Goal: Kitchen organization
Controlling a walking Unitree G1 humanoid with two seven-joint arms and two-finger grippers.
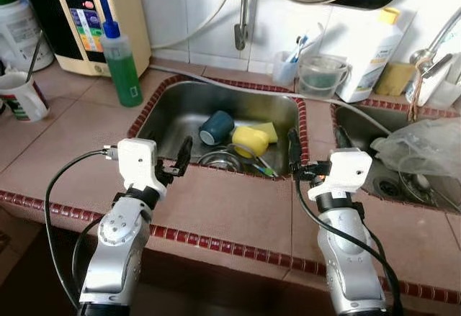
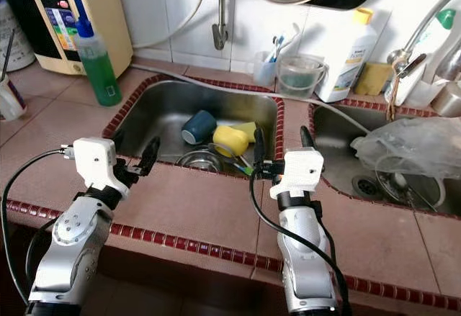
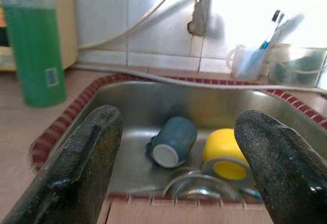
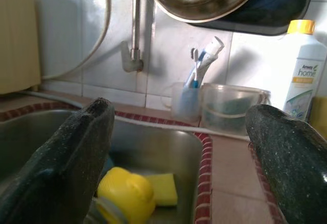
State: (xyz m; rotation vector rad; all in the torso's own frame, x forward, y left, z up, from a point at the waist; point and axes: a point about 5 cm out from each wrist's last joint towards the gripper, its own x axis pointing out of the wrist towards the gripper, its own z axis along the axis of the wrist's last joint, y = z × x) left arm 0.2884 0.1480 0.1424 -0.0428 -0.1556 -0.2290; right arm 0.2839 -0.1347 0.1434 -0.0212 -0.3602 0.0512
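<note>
The left sink basin point(image 1: 176, 111) holds a teal cup point(image 1: 216, 127) on its side, a yellow cup point(image 1: 250, 141) also on its side, a yellow sponge point(image 1: 269, 129) behind it and a metal bowl point(image 1: 220, 160) by the front wall. My left gripper point(image 1: 167, 150) hovers open over the counter at the basin's front left edge, nothing between its fingers point(image 3: 92, 147). My right gripper point(image 1: 317, 140) stands open above the tiled strip between the two basins, near the front right corner, with nothing in it. In the right wrist view the yellow cup point(image 4: 125, 196) lies below its fingers.
A green soap bottle point(image 1: 121, 64) and a beige appliance point(image 1: 94, 14) stand at the back left, a mug point(image 1: 21, 94) at far left. Behind the sink are a toothbrush cup point(image 1: 287, 64), a clear tub point(image 1: 320, 75) and a white bottle point(image 1: 371, 53). The right basin holds a plastic bag point(image 1: 421, 147).
</note>
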